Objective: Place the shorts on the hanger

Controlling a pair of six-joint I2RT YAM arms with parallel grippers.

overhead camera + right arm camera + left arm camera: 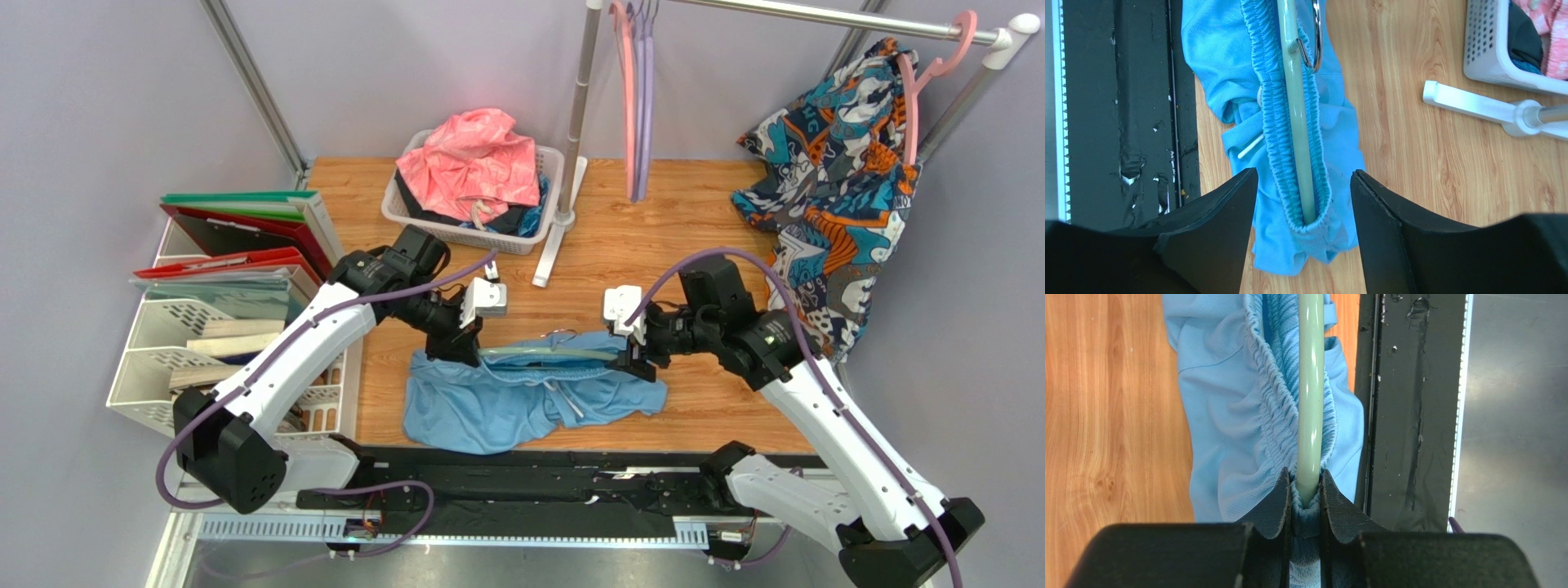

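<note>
shorts [515, 404]: light blue, held up over the table [687, 233] between the two arms; the waistband is stretched along the far side and the legs spread toward the near edge.
hanger [552, 353]: mint green, held up with the shorts; its bar runs inside the waistband from end to end.
left fingers [1285, 499]: clamped on the left end of the hanger bar, with gathered waistband fabric pinched in the grip.
right fingers [1241, 190]: spread wide, one on each side of the waistband's right end and the bar tip inside it; holding nothing.
drawstring [1250, 146]: white, one end lying on the blue fabric beside the waistband.
basket [454, 230]: white, at the back of the table, with a pink cloth [472, 159] on top.
</note>
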